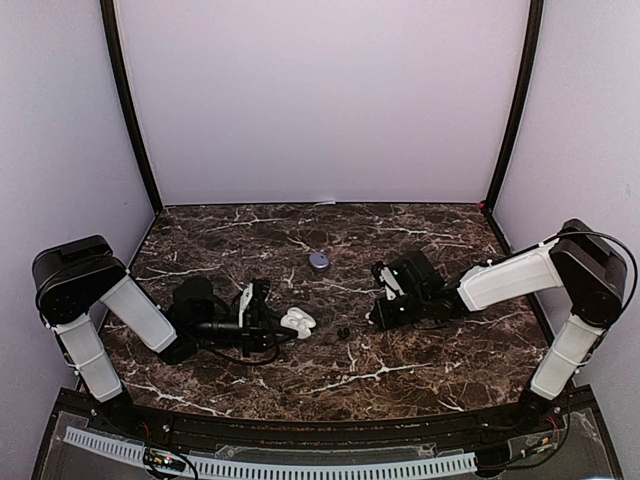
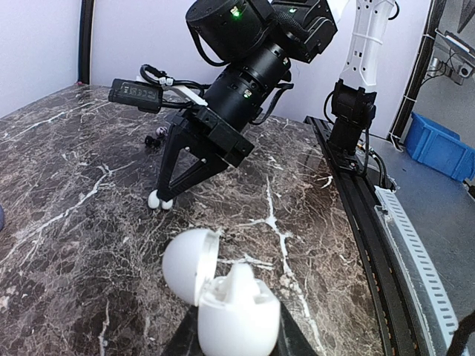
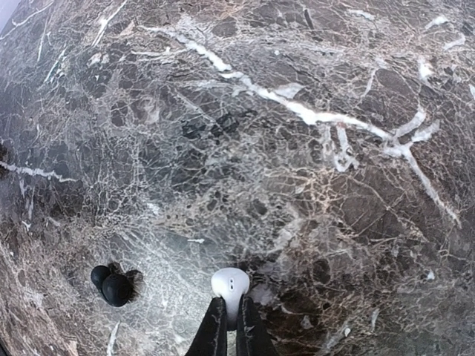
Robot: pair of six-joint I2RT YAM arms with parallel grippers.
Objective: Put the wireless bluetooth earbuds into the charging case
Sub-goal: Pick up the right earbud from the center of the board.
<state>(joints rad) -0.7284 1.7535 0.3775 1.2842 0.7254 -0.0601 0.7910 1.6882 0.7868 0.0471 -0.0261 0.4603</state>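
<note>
— Which step are you on?
— The pick-up. My right hand [image 3: 231,308] is pinched almost shut on a small white plastic earbud [image 3: 230,284], which rests on the dark marble tabletop [image 3: 312,148] near its middle, a little toward the right edge. My left hand [image 2: 234,337] is clamped on the white pebble-shaped charging case [image 2: 237,311], lid open, just left of centre.
— And next?
— I'd lift the bud, carry it across and line it up with a socket. Two black buds [image 3: 111,285] lie just beside it
</note>
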